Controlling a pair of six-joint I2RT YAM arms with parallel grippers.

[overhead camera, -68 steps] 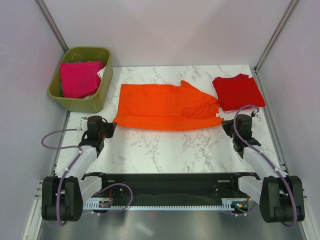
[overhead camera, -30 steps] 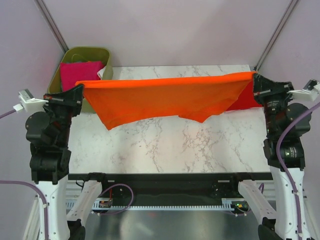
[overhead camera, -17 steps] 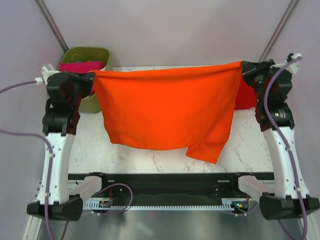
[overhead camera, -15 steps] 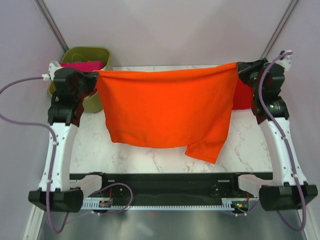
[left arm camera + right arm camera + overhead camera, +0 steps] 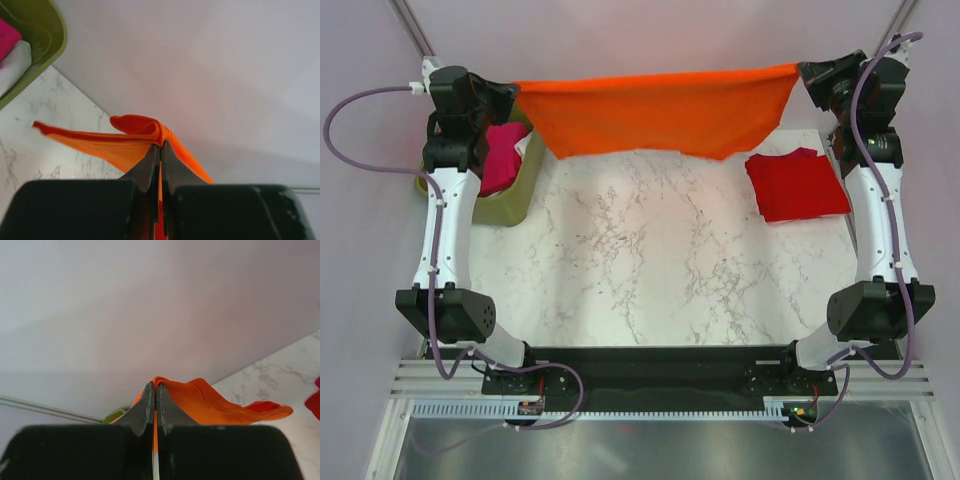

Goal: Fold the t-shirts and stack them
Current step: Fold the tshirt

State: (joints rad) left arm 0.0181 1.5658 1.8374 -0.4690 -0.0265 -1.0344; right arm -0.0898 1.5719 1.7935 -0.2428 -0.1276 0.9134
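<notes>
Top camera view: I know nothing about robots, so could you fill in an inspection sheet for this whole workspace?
Surface: marble-patterned table, bare in the middle.
Job's things: orange t-shirt held up, stretched between both arms at the far side; red t-shirt folded at far right; pink t-shirt in the bin.
Clutter: olive-green bin at far left, something white in it too.
Grippers: left gripper and right gripper each shut on an orange t-shirt corner.
Cables: purple cables loop off both arms, clear of the cloth.
Surroundings: plain pale walls; metal rails and a black beam along the near side.
</notes>
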